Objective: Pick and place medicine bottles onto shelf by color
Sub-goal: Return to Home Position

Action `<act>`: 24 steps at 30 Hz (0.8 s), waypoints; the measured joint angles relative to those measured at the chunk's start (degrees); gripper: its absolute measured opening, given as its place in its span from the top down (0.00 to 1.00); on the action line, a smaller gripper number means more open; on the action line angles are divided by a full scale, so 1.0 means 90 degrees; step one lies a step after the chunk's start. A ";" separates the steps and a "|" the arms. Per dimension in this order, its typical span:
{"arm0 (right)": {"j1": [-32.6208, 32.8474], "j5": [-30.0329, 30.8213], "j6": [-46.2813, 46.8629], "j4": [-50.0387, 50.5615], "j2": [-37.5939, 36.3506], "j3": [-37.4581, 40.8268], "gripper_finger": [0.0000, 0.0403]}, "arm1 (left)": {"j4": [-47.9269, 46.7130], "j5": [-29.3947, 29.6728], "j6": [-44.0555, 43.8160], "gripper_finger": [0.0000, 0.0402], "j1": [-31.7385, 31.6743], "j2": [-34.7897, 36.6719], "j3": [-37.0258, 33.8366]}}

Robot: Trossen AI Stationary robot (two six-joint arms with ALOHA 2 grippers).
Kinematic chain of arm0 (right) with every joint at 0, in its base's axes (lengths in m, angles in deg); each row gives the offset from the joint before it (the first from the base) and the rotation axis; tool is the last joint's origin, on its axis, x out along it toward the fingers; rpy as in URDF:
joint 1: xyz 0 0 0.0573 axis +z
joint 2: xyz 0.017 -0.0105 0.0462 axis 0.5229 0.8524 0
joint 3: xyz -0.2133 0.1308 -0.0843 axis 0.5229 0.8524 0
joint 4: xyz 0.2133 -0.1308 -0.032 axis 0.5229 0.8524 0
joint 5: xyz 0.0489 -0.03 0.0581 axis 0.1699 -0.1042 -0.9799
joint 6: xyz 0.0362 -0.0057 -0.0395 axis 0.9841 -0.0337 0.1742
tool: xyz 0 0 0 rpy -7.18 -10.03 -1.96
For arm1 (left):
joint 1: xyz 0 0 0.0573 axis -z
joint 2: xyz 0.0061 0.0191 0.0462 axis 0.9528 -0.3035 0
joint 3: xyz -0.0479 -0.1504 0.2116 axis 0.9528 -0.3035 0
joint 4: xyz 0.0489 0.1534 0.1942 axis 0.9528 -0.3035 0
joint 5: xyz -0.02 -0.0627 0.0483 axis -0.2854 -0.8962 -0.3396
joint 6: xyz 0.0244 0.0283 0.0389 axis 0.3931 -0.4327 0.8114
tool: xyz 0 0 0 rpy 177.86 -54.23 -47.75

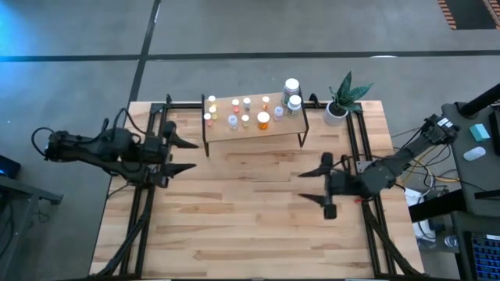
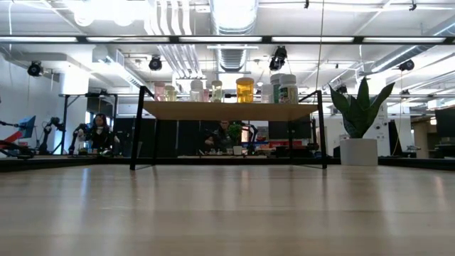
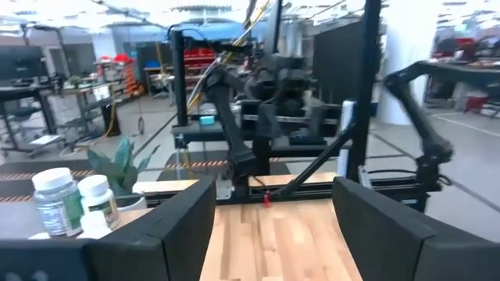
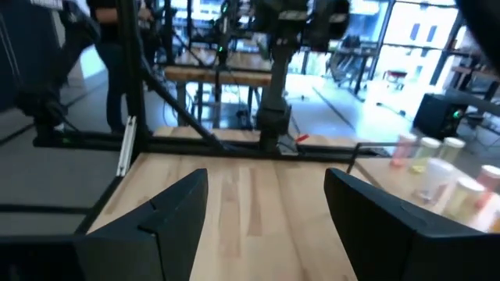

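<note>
Medicine bottles [image 1: 263,119] all stand upright on the shelf [image 1: 291,126] at the table's far edge, between the nearer left gripper [image 1: 194,154] and the right gripper [image 1: 301,185], both open, empty and facing inward.

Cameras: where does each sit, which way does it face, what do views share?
High view: overhead, straight down on the table; both arms, left gripper and right gripper open.
Low view: table height, level toward the shelf and plant; no arm shows.
Left wrist view: on the left arm, facing the right arm past its own fingers.
Right wrist view: on the right arm, facing the left arm past its own fingers.
Shared: the two larger bottles show in high, low and left wrist views.
</note>
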State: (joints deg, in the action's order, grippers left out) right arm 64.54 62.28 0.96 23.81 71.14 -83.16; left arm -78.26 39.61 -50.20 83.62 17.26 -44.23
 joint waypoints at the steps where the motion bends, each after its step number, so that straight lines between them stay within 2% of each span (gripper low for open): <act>1: 0.0000 0.0000 -0.0067 -0.0097 -0.0205 0.0183 0.39 | -0.0006 -0.0055 -0.0016 0.40 0.0010 0.0146 -0.0111; 9: -0.0002 -0.0010 -0.0873 -0.0451 -0.1694 0.1232 0.39 | 0.0152 -0.0176 0.0000 0.40 0.0010 0.1197 -0.1103; 17: -0.0005 0.0000 -0.1394 -0.0436 -0.3120 0.2146 0.39 | 0.2160 0.0025 0.0174 0.40 0.0002 0.2036 -0.2793; 21: -0.0005 -0.0002 -0.1526 -0.0438 -0.3841 0.2494 0.39 | 0.2800 0.0023 0.0182 0.40 0.0002 0.2362 -0.3428; 24: -0.0005 -0.0002 -0.1686 -0.0435 -0.4419 0.2765 0.39 | 0.2829 0.0025 0.0136 0.40 0.0002 0.2689 -0.3681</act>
State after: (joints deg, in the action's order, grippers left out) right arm 64.50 62.26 -14.22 19.89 31.36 -58.27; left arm -52.80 39.84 -48.98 83.64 41.46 -77.36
